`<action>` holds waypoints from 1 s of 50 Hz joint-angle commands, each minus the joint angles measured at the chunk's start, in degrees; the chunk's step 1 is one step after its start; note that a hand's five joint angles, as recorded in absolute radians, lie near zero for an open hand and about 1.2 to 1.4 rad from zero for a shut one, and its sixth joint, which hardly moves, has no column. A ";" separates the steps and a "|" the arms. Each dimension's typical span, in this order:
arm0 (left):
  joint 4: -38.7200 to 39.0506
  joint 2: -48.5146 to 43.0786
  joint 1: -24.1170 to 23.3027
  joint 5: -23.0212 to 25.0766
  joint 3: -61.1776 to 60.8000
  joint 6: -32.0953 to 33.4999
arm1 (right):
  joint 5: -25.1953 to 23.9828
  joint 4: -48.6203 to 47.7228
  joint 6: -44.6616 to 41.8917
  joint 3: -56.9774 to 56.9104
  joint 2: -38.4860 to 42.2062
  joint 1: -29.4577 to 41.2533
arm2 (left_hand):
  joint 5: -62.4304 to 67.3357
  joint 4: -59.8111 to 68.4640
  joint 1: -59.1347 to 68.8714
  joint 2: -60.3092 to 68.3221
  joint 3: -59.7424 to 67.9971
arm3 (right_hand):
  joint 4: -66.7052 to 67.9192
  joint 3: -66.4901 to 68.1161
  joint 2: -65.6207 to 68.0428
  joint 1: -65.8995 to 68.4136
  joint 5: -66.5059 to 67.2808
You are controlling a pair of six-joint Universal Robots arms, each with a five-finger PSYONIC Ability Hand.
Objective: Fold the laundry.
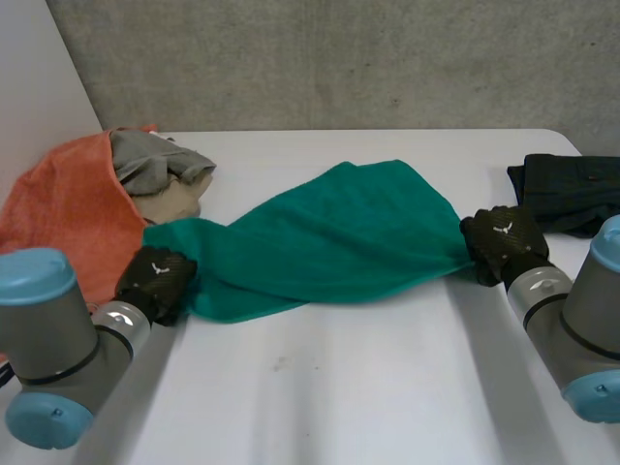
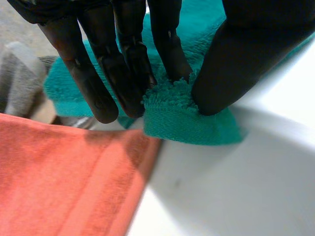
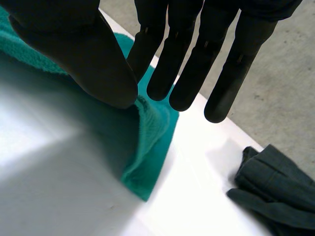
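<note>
L hand [image 1: 155, 276]: at approx. 8 o'clock on the white table [image 1: 339, 387], pinching one end of the green towel [image 1: 329, 237]. In the L wrist view its fingers [image 2: 123, 73] are straight and the thumb is set opposite, with the towel's hem bunched btw. them and a short flap lying on the table under the fingertips.

R hand [image 1: 502, 237]: at approx. 3 o'clock, on the towel's opposite end. In the R wrist view its fingers [image 3: 182, 73] are straight and side by side. The thumb clamps a fold of towel edge against the nearest finger, and the corner trails on the table below.

Green towel: spans the table centre from 8 to 3 o'clock btw. the hands, wrinkled, w/ its far edge humped toward 12.

Orange towel [image 1: 63, 208]: at 9–10 o'clock, just beside the L hand.
Grey garment [image 1: 150, 160] and beige cloth [image 1: 170, 205]: heaped on the orange towel's edge, at 10 o'clock.
Dark garment [image 1: 572, 189]: folded at 2 o'clock, near the R hand, apart from the green towel.
</note>
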 commanded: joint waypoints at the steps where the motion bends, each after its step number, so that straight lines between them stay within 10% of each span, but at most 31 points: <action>1: -8.55 11.20 0.46 -0.39 0.13 -2.80 | -0.55 6.78 -3.09 -3.02 -6.90 -1.62 | 14.37 11.34 15.11 12.60 12.44 | 11.26 11.59 12.01 14.95 12.53; 13: -34.83 36.52 3.36 7.60 8.37 -13.17 | -2.30 37.96 -17.42 -20.93 -23.43 -10.67 | 14.37 11.34 15.11 12.60 12.44 | 11.26 11.59 12.01 14.95 12.53; 23: -40.48 29.00 5.91 7.79 13.05 -15.73 | -6.35 46.78 -25.07 -24.21 -17.30 -11.21 | 14.37 11.34 15.11 12.60 12.44 | -3.92 -3.59 -3.18 -0.23 -2.66; 24: -40.39 26.46 5.39 7.35 13.22 -15.56 | -6.09 45.30 -22.63 -23.86 -15.02 -10.07 | 14.37 11.34 15.11 12.60 12.44 | -27.71 -27.38 -26.97 -24.02 -26.44; 28: -39.96 21.97 3.46 5.95 15.67 -15.20 | -4.95 39.60 -8.70 -20.80 -9.92 -8.57 | 14.37 11.34 15.11 12.60 12.44 | -47.25 -46.92 -46.51 -43.56 -45.99; 40: -39.95 22.22 -2.69 0.23 31.92 -22.84 | -14.78 26.68 20.08 -0.16 -8.40 -5.33 | 14.37 11.34 15.11 12.60 12.44 | -58.05 -57.72 -57.31 -54.36 -56.79; 50: -43.56 22.57 -6.57 -1.35 41.61 -25.40 | -8.47 9.44 35.04 5.68 -7.71 8.03 | 14.37 11.34 15.11 12.60 12.44 | -58.74 -58.41 -57.99 -55.05 -57.47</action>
